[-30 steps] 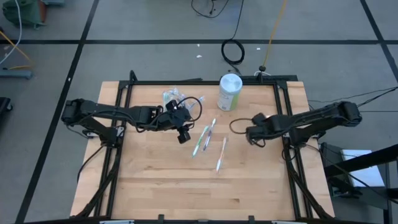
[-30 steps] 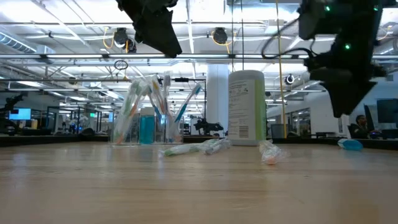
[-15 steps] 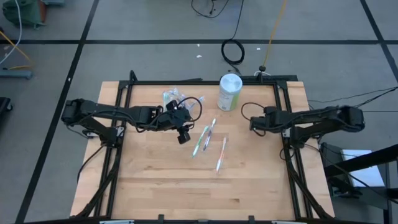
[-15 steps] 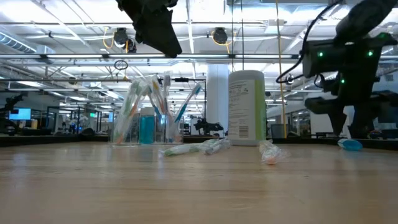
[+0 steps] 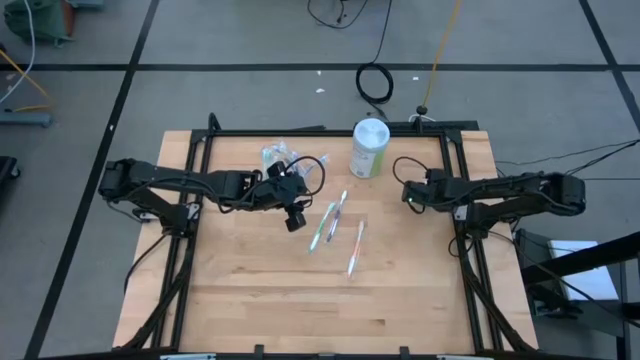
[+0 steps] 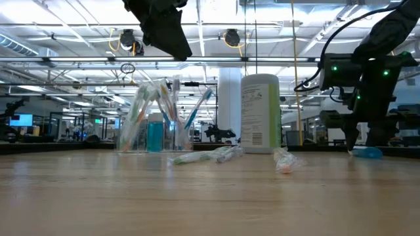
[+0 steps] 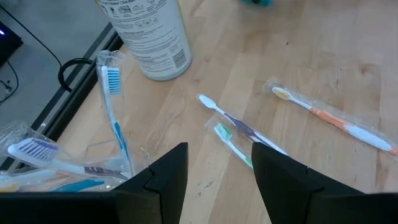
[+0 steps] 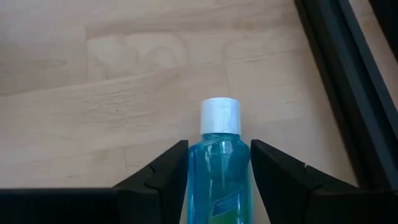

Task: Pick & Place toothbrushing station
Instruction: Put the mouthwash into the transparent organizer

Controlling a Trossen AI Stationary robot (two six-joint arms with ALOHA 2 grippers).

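Observation:
The toothbrushing station, a clear cup of toothbrushes (image 5: 283, 160) (image 6: 154, 128), stands on its base at the table's far left-centre. My left gripper (image 5: 294, 220) (image 7: 217, 152) hangs open and empty above the table, just right of and nearer than the cup. My right gripper (image 5: 408, 196) (image 8: 219, 146) is low at the table's right. Its open fingers stand on either side of a small blue bottle with a white cap (image 8: 219, 155) (image 6: 371, 152), which lies on the table. My right gripper's fingers (image 8: 168, 171) stand close along both sides of the blue bottle just below its white cap (image 8: 219, 116). The fingers slant steeply down toward the table. Whether they touch the bottle, I cannot tell.
A pale-green canister with a white lid (image 5: 369, 148) (image 6: 260, 113) stands at the far centre. Three wrapped toothbrushes lie loose mid-table (image 5: 335, 215) (image 5: 355, 248) (image 7: 336, 118). A black frame rail (image 8: 348, 81) runs along the table's right side, close to the bottle.
My right gripper has gone toward the table's far edge and a little right. It has come down from a little above the table to table height at the blue bottle. My left gripper and the cup have kept still.

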